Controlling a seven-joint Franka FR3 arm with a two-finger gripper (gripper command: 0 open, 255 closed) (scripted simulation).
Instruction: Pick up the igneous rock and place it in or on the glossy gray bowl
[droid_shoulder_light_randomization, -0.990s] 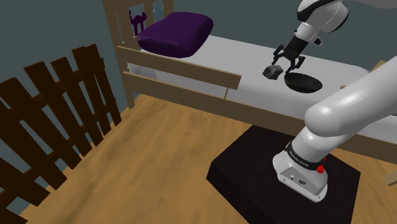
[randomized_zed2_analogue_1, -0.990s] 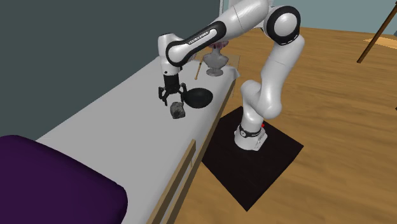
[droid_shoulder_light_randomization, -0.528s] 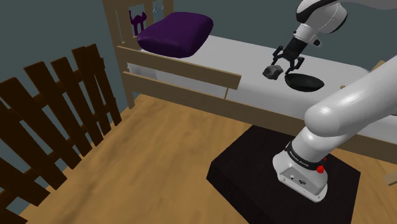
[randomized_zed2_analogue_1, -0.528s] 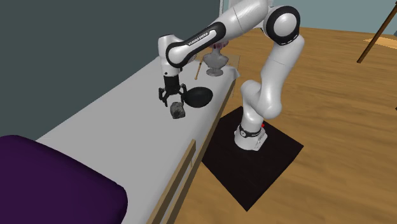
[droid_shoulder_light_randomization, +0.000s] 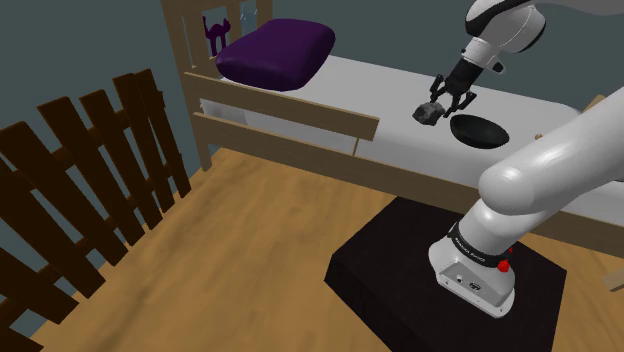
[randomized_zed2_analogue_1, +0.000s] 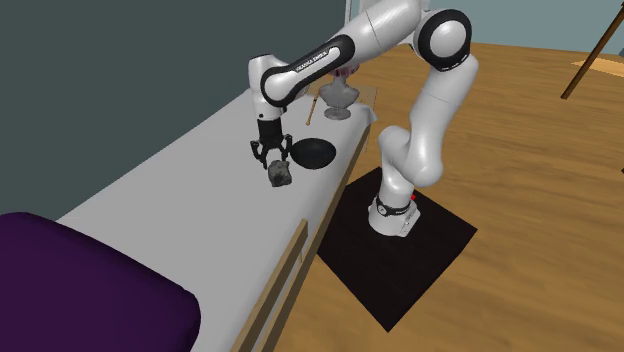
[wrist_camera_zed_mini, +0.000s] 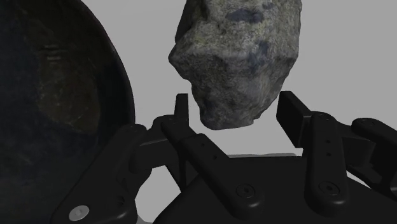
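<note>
A mottled grey rock (droid_shoulder_light_randomization: 428, 113) lies on the grey bed (droid_shoulder_light_randomization: 380, 95), just to the shoulder view's left of a dark glossy bowl (droid_shoulder_light_randomization: 476, 129). My black gripper (droid_shoulder_light_randomization: 441, 100) points down right over the rock. In the second exterior view the gripper (randomized_zed2_analogue_1: 271, 155) hovers just above the rock (randomized_zed2_analogue_1: 279, 174), with the bowl (randomized_zed2_analogue_1: 313, 152) beside it. In the wrist view the rock (wrist_camera_zed_mini: 238, 57) sits between my fingers (wrist_camera_zed_mini: 292, 118), which stand apart close to its sides; the gripper (wrist_camera_zed_mini: 235, 111) is open. The bowl (wrist_camera_zed_mini: 57, 108) curves past the other finger.
A purple pillow (droid_shoulder_light_randomization: 275, 52) lies at the head of the bed, inside a wooden frame (droid_shoulder_light_randomization: 290, 110). A dark wooden fence (droid_shoulder_light_randomization: 80, 180) stands on the floor. A vase (randomized_zed2_analogue_1: 338, 95) sits beyond the bowl. My stand (droid_shoulder_light_randomization: 440, 280) is beside the bed.
The gripper has come down closer onto the rock and its fingers have drawn in a little. The rock has not moved, but the bowl has shifted slightly away from it.
</note>
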